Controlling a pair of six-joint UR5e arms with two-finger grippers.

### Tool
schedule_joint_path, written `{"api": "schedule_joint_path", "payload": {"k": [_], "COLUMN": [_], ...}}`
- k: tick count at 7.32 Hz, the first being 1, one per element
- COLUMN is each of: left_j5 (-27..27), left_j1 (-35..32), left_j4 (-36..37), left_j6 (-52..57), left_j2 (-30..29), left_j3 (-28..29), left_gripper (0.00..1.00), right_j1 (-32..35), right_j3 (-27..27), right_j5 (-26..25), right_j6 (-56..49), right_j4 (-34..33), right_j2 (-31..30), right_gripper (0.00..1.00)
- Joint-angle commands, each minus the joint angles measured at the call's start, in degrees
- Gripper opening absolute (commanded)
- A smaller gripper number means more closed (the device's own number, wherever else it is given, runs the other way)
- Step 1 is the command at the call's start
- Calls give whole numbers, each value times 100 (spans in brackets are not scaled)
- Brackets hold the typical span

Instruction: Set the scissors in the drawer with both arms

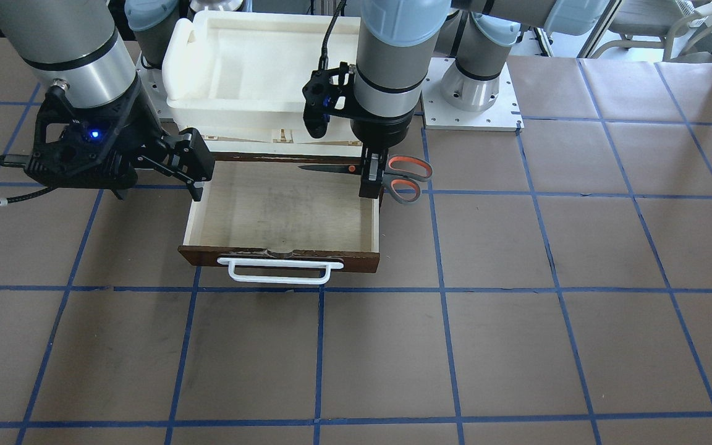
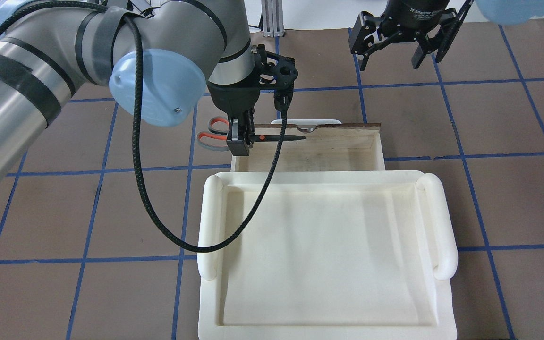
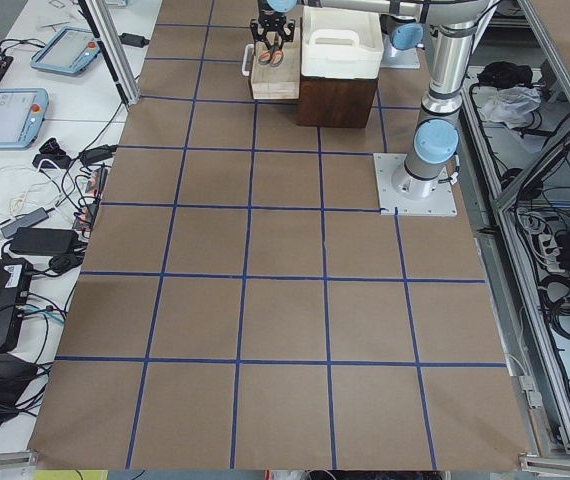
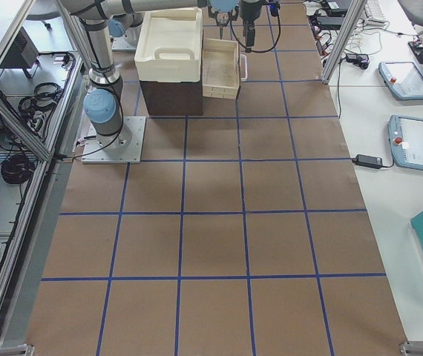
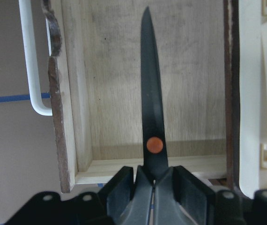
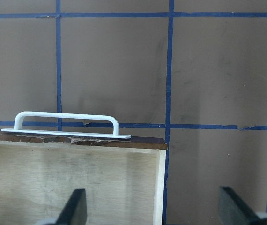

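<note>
The scissors (image 1: 406,179) are held level by my left gripper (image 1: 371,185), which is shut on them just behind the orange pivot. The handles stick out past the drawer's side and the dark blades (image 2: 285,138) reach over the pale inside of the open drawer (image 1: 207,254). In the left wrist view the blades (image 5: 152,103) point along the drawer's floor, above its side wall (image 5: 84,172). My right gripper (image 2: 397,56) hangs open and empty beyond the drawer's other front corner. Its view shows the white handle (image 6: 65,123) and the wide-spread fingers (image 6: 75,208).
A cream-white plastic bin (image 2: 210,222) sits on the cabinet right behind the open drawer, its rim close to my left gripper. A black cable (image 2: 158,226) loops from the left wrist over the bin's corner. Brown table with blue tape lines lies around.
</note>
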Motion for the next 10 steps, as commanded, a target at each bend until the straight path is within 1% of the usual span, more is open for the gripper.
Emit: {"api": "schedule_joint_path", "payload": {"k": [1,2,5,9,10], "left_j5": [-84,-128,-120,-120,-120], "left_j1": [-174,-253,-508,-579,-623], "left_j4": [277,583,630,648,683], "left_j6": [-552,-687,-995,-1048,-1092], "left_j2": [-189,-330,-497,-638,-647], "left_j3": [-5,4,-14,-119,-137], "left_gripper": [2,2,2,2,2], "right_j1": [-235,-393,-473,-482,-482], "right_j3": [4,4,4,13,109], "right_j5": [-3,14,-20,-73,-73], "right_j6": [-375,-384,-393,-393,-393], "right_j4": [389,618,620,594,533], "right_j2": [-154,-233,-251,-251,-251], "right_gripper": [100,100,100,100,100]}}
